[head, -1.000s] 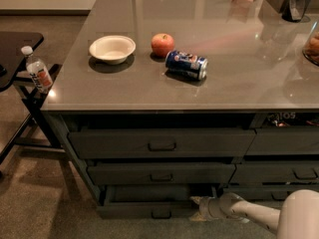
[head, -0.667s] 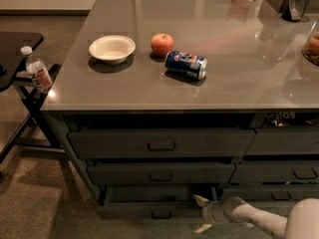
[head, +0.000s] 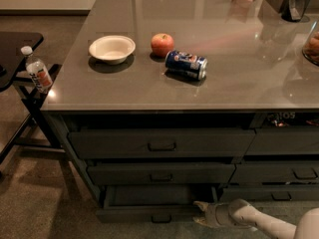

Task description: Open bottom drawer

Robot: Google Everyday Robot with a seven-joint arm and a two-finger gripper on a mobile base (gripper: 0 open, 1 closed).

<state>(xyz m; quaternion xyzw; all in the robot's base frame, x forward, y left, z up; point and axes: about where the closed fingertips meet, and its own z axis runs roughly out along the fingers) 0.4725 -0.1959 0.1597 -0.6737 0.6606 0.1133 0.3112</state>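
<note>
At the lower right of the view, down near the floor, the claw (head: pixel 198 212) sits at the right end of the bottom drawer (head: pixel 129 214). Its two pale fingers (head: pixel 201 204) stand apart, one tip above the other. Whether they touch the drawer front cannot be told. The light-coloured arm (head: pixel 259 224) runs from the claw off toward the lower right corner.

The bottom drawer is the lowest and slimmest of the left stack under the desk (head: pixel 224 86). It stands pulled out from the cabinet, so that its dark tray interior shows behind the front. Its small black loop handle (head: pixel 161 217) is at the centre of the front, well left of the claw.

Above it the middle drawer (head: pixel 124 174) and the top drawer (head: pixel 114 143) both sit further back. To the right is the neighbouring stack (head: pixel 294 173) of similar dark fronts.

On the grey desk top a white bowl (head: pixel 112 48) stands toward the left. A red apple (head: pixel 162 44) is just to its right. A blue can (head: pixel 186 64) lies on its side near the apple. Left of the desk, a water bottle (head: pixel 37 72) with a white cap stands by a dark side table (head: pixel 15 44).
</note>
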